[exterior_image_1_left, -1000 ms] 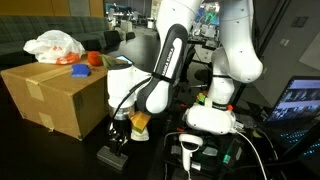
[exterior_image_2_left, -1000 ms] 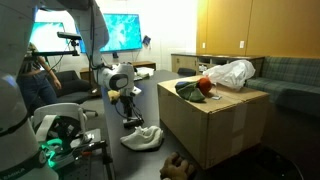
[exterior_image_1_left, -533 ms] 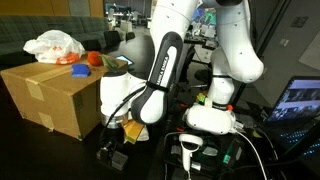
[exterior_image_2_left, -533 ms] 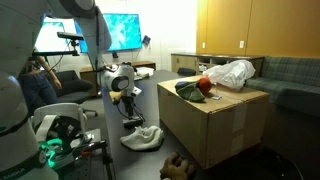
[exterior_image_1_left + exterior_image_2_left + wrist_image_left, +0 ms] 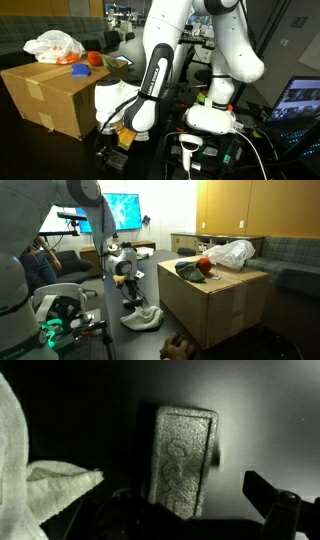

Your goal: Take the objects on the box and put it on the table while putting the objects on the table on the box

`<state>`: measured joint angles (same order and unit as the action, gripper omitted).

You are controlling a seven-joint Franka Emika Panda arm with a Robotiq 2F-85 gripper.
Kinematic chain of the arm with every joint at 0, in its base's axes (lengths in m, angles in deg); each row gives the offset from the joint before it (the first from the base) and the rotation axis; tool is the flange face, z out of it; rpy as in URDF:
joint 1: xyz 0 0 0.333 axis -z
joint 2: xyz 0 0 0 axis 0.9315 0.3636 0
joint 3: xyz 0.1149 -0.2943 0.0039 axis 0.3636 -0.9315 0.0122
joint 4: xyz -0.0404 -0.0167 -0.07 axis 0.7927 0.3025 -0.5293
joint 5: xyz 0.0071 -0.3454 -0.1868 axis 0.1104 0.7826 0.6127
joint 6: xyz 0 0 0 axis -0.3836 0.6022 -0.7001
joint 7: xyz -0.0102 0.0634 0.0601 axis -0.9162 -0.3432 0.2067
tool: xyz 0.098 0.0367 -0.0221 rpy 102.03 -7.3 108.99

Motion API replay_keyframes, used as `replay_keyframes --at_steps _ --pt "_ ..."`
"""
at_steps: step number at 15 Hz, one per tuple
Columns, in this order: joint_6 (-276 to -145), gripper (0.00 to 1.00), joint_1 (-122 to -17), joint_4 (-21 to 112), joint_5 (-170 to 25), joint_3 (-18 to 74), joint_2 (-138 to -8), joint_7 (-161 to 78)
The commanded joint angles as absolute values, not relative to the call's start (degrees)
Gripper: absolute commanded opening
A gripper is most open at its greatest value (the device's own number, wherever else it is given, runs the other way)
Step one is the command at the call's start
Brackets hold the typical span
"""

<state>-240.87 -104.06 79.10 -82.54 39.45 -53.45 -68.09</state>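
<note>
Surface: the table (image 5: 270, 410) is flat and almost black, with a bit of glare in the wrist view. It runs out from the foot of the box (image 5: 55, 95).
Room: looks like an office or lab. Wood cabinet doors (image 5: 240, 205) stand behind the box, and a lit screen (image 5: 122, 210) glows well away from it, past the arm.
Box: a big brown cardboard carton, taped on the side, top closed. It's way bigger than anything loose around it.
On top of the box: a crumpled white plastic bag (image 5: 52, 45) with an orange piece (image 5: 82, 70) and a red piece (image 5: 96, 58) next to it. An exterior view also shows a dark green lump (image 5: 187, 268). Can't tell what those small bits actually are.
On the table by the box: a grey embossed block (image 5: 185, 460) lies flat, with a white cloth (image 5: 30, 470) near it.
Gripper (image 5: 195, 515): down low at the box's foot with its fingers spread wide. The block's near end sits between them and nothing is pinched.
</note>
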Motion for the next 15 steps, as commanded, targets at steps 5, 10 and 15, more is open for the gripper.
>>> replay_keyframes --at_steps 5,10,15 --pt "-243.2 1.0 -104.3 77.3 -83.8 39.0 -50.0 -67.4" --pt "-243.2 0.52 -104.8 78.0 -83.3 38.0 -50.6 -67.5" --pt "-241.5 0.34 -105.5 78.9 -82.2 37.5 -52.5 -66.3"
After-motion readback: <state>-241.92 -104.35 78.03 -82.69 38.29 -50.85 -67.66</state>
